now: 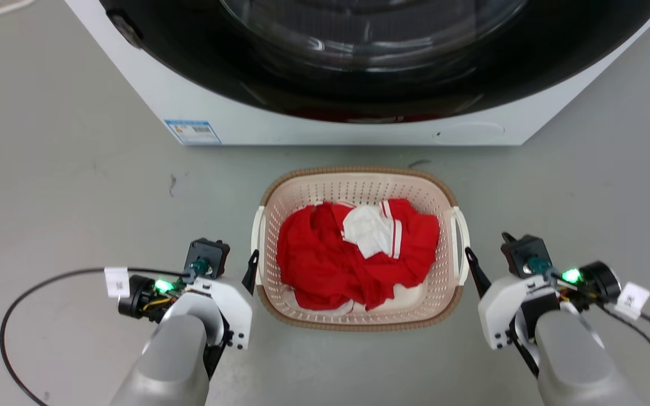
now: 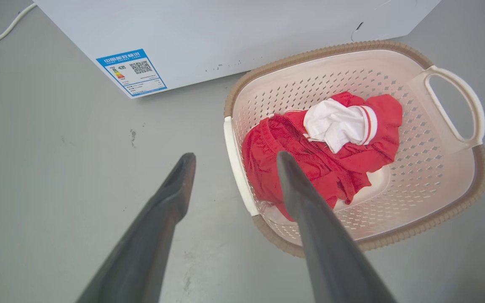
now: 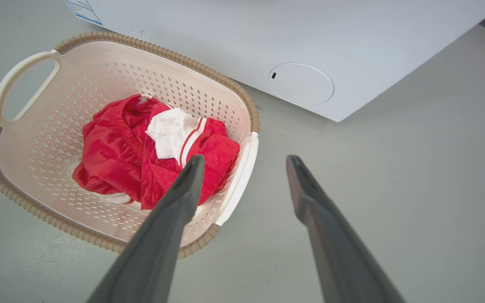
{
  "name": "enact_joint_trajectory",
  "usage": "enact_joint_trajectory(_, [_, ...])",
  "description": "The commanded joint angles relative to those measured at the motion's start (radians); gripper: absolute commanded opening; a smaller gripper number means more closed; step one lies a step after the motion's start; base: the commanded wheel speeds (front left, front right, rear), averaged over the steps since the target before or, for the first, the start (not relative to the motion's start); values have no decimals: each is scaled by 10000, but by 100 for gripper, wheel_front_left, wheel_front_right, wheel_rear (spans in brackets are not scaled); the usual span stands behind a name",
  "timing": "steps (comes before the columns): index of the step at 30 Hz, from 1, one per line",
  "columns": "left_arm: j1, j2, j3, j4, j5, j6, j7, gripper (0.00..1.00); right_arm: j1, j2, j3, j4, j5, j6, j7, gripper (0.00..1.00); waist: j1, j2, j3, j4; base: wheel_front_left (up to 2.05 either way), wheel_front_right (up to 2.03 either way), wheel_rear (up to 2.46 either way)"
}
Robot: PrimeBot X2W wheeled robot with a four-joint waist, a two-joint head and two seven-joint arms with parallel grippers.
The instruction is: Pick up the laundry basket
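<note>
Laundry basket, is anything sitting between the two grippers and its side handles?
Nothing visible does. The left gripper and right gripper, jaws open, sit just outside the left handle and right handle of the laundry basket. The red clothes lie inside, below the rim.

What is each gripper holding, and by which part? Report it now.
Nothing is held. The left gripper and the right gripper are both open, each lined up with one of the laundry basket's white side handles, not closed on it.
</note>
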Motion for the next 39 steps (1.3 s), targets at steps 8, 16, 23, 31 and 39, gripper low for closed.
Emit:
enact_joint_trajectory(8, [-1654, 77, -380, 1547, -103, -124, 108, 100, -1697, -9, 254, 1671, -44, -7, 39, 100, -1, 0, 1335, -68, 0, 0, 0])
enact_joint_trajectory(16, [-2734, 81, -883, 2032, -261, -145, 575, 100, -2810, -9, 494, 2552, 53, -7, 299, 100, -1, 0, 2268, -116, 0, 0, 0])
enact_joint_trajectory(23, [-3321, 158, -1342, 2183, -525, -149, 987, 100, -3357, -9, 838, 2813, 513, -7, 468, 100, -1, 0, 2921, -197, 0, 0, 0])
enact_joint_trajectory(31, [-3775, 331, -1792, 2241, -775, -150, 1280, 100, -3791, -9, 1279, 2915, 1101, -7, 668, 100, -1, 0, 3545, -310, 0, 0, 0])
enact_joint_trajectory(39, [-4138, 461, -2207, 2273, -1007, -151, 1553, 100, -4155, -9, 1736, 2958, 1668, -7, 745, 100, -1, 0, 4085, -371, 0, 0, 0])
